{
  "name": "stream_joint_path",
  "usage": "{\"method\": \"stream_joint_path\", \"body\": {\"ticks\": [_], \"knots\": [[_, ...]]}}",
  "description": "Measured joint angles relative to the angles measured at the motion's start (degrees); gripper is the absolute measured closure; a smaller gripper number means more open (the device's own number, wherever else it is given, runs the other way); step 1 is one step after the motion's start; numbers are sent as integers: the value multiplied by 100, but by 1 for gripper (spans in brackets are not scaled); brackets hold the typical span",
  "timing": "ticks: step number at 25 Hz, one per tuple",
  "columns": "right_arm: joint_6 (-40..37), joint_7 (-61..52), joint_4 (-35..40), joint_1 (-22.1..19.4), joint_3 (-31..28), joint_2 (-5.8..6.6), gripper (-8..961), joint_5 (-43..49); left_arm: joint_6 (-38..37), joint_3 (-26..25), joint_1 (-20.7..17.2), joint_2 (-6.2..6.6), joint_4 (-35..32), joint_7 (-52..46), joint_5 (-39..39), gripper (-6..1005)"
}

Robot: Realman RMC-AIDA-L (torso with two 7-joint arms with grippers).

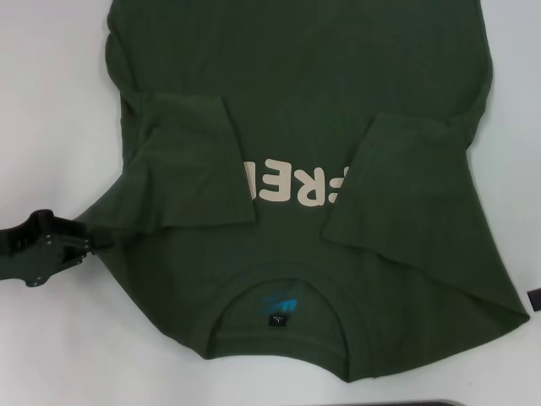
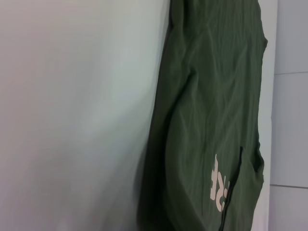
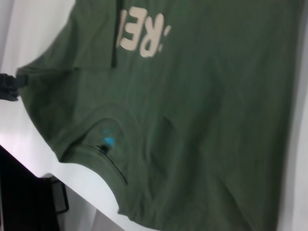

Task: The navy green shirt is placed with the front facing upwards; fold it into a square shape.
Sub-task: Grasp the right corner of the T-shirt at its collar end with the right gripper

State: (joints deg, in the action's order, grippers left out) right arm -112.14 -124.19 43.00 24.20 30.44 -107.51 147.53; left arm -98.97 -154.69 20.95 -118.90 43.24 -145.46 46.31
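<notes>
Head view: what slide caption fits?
Dark olive-green cotton T-shirt, both sleeves folded inward, on white table; left gripper at its shoulder edge.

even, bright overhead light, soft shadows, both wrist views blurred, head view sharp

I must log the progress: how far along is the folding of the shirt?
Done: both sleeves lie folded in over the navy green shirt, covering part of the lettering. In hand: the left gripper is at the shirt's left shoulder edge. Left: folding the sides and the length into a square.
</notes>
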Motion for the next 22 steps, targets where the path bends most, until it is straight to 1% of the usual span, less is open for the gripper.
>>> {"method": "stream_joint_path", "body": {"ticks": [4, 8, 15, 22], "knots": [[74, -20, -2, -2, -42, -2, 237, 189, 37, 0, 6, 0, -21, 0, -13, 992], [159, -41, -18, 4, -28, -14, 237, 206, 52, 0, 6, -1, -31, 0, -21, 991], [383, -58, -273, 45, -9, -33, 238, 295, 66, 0, 5, -1, -35, 0, -27, 991], [467, -108, -293, 59, -9, -68, 239, 387, 111, 0, 5, -2, -41, -5, -32, 991]]}}
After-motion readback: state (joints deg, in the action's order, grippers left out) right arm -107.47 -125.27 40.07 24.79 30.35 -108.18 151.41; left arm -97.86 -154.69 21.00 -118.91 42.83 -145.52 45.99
